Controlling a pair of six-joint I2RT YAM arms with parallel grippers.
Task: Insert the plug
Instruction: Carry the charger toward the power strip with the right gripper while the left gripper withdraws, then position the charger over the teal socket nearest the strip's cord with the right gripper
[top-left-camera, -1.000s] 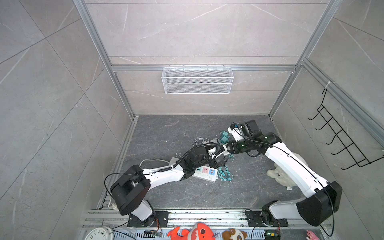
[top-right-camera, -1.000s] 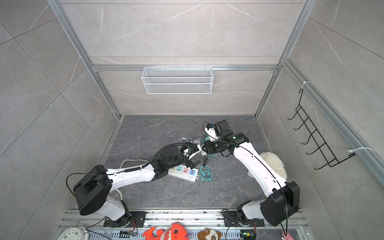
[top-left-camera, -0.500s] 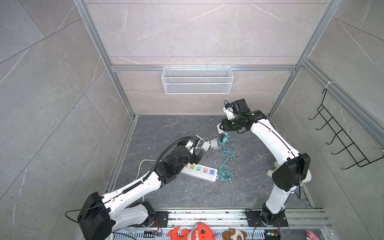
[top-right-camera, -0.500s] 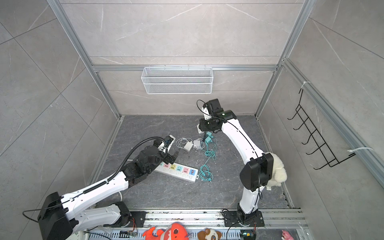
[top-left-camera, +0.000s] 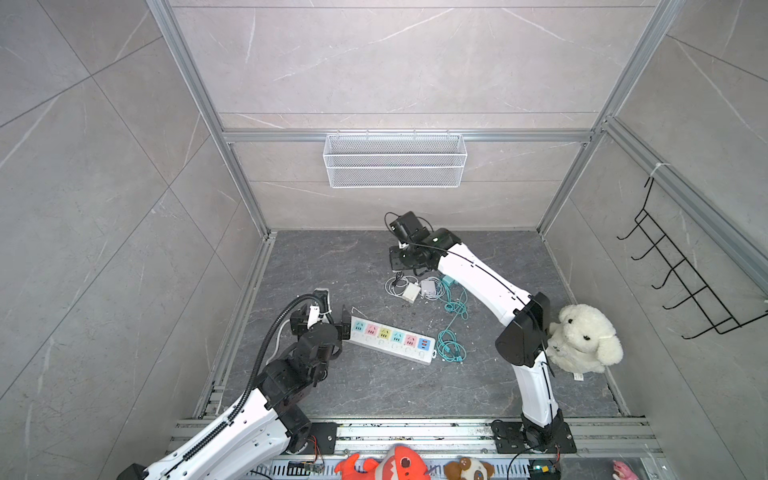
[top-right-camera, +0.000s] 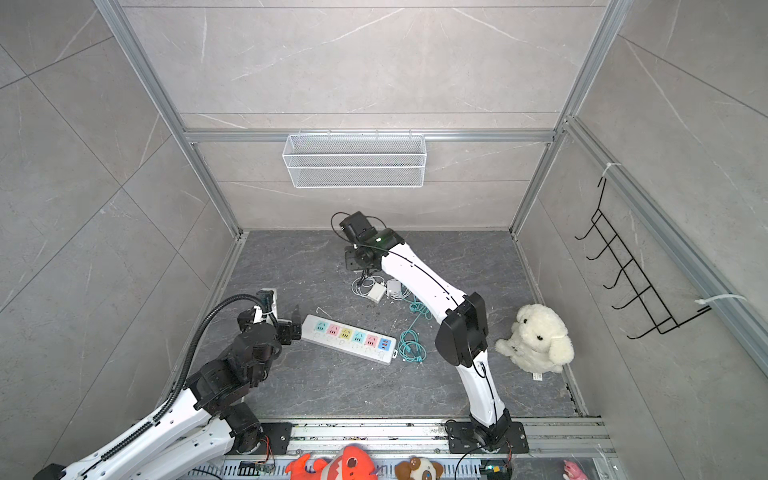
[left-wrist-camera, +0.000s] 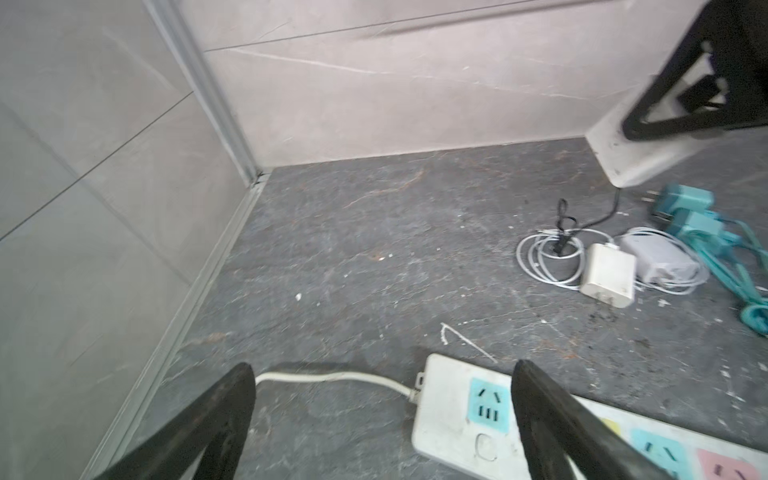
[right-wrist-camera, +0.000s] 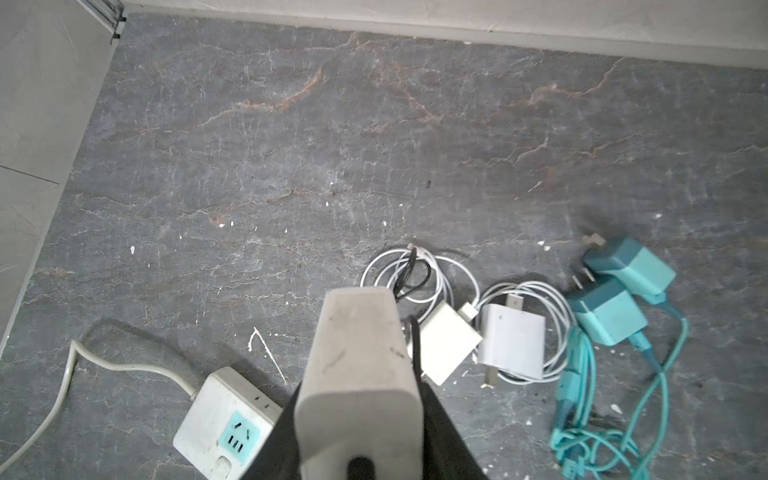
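Near the back wall (top-left-camera: 415, 208), above the worktop (top-left-camera: 332, 257), the right tool (top-left-camera: 405, 261) is pinched on the white plug (right-wrist-camera: 357, 365) — a blocky off-white adapter held clear of the surface, with a thin black lead (left-wrist-camera: 598, 220) trailing down from it; its prongs are hidden, so I cannot tell which way they face.

From that plug the power strip (top-left-camera: 390, 338) lies toward the robot's base, well apart; loose chargers (top-left-camera: 417, 289) and a teal cable (top-left-camera: 453, 328) lie between the two. Its long axis runs slantwise, from the corded end beside the left arm across toward the right arm's side, sockets facing up.

At that corded end sits the left tool (left-wrist-camera: 382, 390), jaws spread wide and holding nothing; one finger (left-wrist-camera: 540, 415) hangs beside the strip's end, well above the worktop and not touching the strip.

So the left arm is much nearer the strip and the right arm carries the plug; the coming move likely means bringing the plug back toward the base and down, prongs squared to a socket, while the left steadies the strip.
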